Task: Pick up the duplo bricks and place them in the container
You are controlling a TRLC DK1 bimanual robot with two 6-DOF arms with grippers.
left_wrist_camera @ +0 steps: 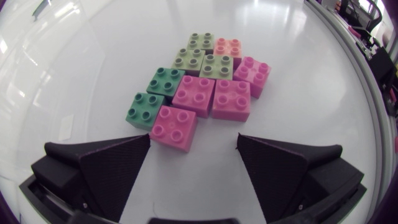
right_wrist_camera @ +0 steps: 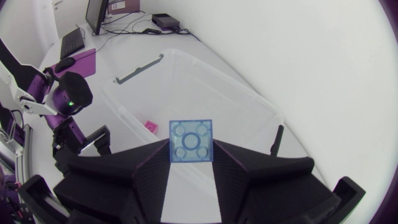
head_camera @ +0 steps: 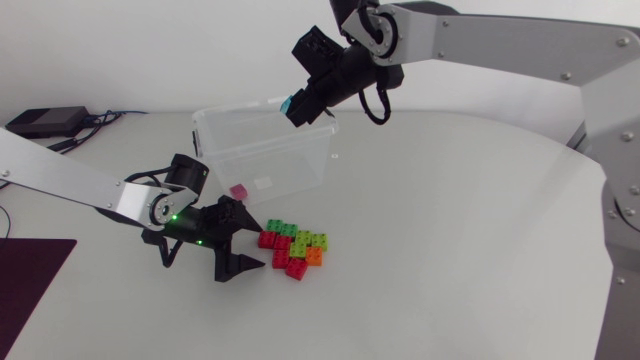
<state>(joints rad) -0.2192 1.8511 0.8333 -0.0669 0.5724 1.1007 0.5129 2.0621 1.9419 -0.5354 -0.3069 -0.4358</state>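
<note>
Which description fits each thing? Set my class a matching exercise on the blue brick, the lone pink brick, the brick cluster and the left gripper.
Things
1. blue brick
2. lone pink brick
3. brick cluster
4. left gripper

Descriptions
A. inside the container
B. open, facing the cluster
C. lying on the table
D. clamped in the right gripper

Pairs: 1-D, 2-A, 3-C, 4-B

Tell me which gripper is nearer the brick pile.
Left. The left gripper sits open right beside the brick pile, fingers pointing at it. The right gripper is apart from it, over the container, shut on a blue brick.
</note>
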